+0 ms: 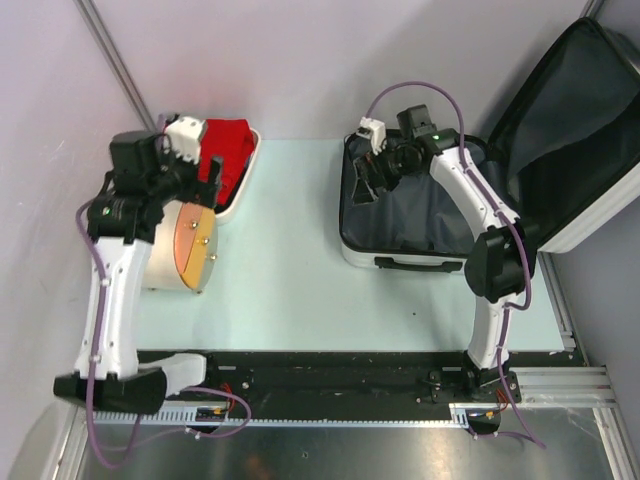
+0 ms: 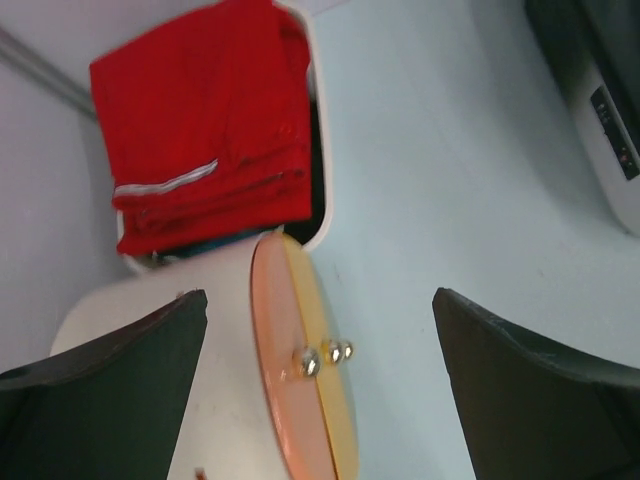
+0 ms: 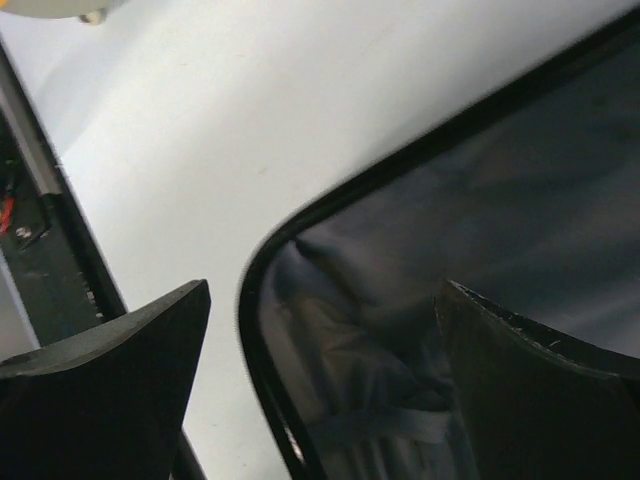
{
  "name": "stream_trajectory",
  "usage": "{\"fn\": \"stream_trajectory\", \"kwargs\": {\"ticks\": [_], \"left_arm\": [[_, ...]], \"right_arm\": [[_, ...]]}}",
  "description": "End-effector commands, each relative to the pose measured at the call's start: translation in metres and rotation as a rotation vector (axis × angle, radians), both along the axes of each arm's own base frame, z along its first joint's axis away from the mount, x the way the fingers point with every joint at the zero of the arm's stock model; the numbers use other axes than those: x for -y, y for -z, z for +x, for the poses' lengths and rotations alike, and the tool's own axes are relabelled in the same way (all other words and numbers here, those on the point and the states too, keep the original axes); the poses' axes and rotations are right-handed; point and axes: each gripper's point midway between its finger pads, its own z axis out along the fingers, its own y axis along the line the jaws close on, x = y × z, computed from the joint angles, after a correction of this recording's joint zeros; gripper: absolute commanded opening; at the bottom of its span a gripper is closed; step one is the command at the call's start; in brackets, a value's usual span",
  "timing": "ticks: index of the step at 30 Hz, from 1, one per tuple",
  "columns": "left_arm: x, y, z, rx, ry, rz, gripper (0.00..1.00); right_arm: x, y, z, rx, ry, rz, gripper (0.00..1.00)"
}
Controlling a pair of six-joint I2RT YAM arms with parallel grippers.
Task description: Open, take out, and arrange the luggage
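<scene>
The luggage (image 1: 400,262) lies open on the right of the counter (image 1: 290,260), lid leaning back and dark lining showing. You look to be at the take-out step. Your right tool (image 3: 320,340) hangs released over the luggage's left side, holding nothing. Your left tool (image 2: 320,340), also released, hovers above a cylinder (image 2: 300,370) beside a tub (image 2: 318,120) of red cloth (image 2: 200,130). Next, reach inside for contents (none visible here). No writing is legible.

one suitcase (image 1: 400,225), one tub (image 1: 237,195), one pile of red clothes (image 1: 228,145), one cylinder (image 1: 185,250) with three metal studs (image 2: 322,358), one bench (image 1: 290,280), two claws: left claw (image 2: 320,300), right claw (image 3: 320,290).
</scene>
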Motion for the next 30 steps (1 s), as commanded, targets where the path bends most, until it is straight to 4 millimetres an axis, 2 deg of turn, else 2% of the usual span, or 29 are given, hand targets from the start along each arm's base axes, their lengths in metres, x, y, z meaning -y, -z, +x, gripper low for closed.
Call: {"fn": "stream_trajectory", "kwargs": {"ticks": [1,2,3,4,5,6,7,8,9,10,11,12,13,15,16,17,19,22,26,30], "left_arm": [[0.03,-0.018,0.036,0.032,0.066,0.053,1.0],[0.045,-0.015,0.042,0.021,0.097,0.058,1.0],[0.051,-0.002,0.058,-0.019,0.09,0.073,1.0],[0.059,-0.006,0.067,-0.014,0.103,0.067,1.0],[0.073,-0.003,0.074,-0.024,0.123,0.053,1.0],[0.083,0.013,0.088,-0.069,0.13,0.051,1.0],[0.092,0.005,0.096,-0.051,0.14,0.035,1.0],[0.106,0.008,0.1,-0.062,0.157,0.017,1.0],[0.114,0.015,0.106,-0.079,0.167,0.014,1.0],[0.125,0.024,0.117,-0.099,0.183,0.01,1.0],[0.136,0.033,0.12,-0.123,0.194,-0.001,1.0],[0.142,0.041,0.125,-0.143,0.197,-0.014,1.0],[0.15,0.061,0.134,-0.188,0.199,-0.025,1.0],[0.157,0.081,0.139,-0.245,0.188,-0.06,1.0],[0.16,0.094,0.141,-0.276,0.186,-0.066,1.0],[0.162,0.11,0.144,-0.309,0.186,-0.065,1.0],[0.163,0.126,0.146,-0.341,0.172,-0.068,1.0],[0.166,0.139,0.147,-0.361,0.18,-0.073,1.0],[0.167,0.133,0.148,-0.336,0.193,-0.072,1.0],[0.167,0.113,0.145,-0.287,0.218,-0.073,1.0]], "right_arm": [[0.044,-0.045,0.034,0.179,0.185,0.018,1.0],[0.054,-0.041,0.041,0.207,0.224,0.013,1.0],[0.062,-0.044,0.044,0.229,0.251,0.016,0.99],[0.07,-0.057,0.044,0.259,0.289,0.033,1.0],[0.086,-0.06,0.053,0.292,0.342,0.038,1.0],[0.094,-0.047,0.051,0.271,0.37,0.03,1.0],[0.103,-0.045,0.051,0.262,0.412,0.035,1.0],[0.119,-0.058,0.056,0.326,0.47,0.044,1.0],[0.13,-0.036,0.05,0.289,0.503,0.031,1.0],[0.138,-0.033,0.049,0.296,0.526,0.039,1.0],[0.144,-0.042,0.048,0.335,0.545,0.058,1.0],[0.157,-0.033,0.048,0.321,0.573,0.047,1.0],[0.163,-0.018,0.043,0.29,0.587,0.032,1.0],[0.175,-0.008,0.04,0.283,0.613,0.019,1.0],[0.175,0.009,0.033,0.256,0.616,0.007,1.0],[0.177,0.01,0.033,0.275,0.618,0.003,1.0],[0.178,0.018,0.028,0.269,0.618,-0.006,1.0],[0.177,0.019,0.026,0.262,0.62,0.004,1.0],[0.176,0.015,0.027,0.276,0.622,0.016,1.0],[0.176,0.004,0.029,0.317,0.623,0.027,1.0]]}}
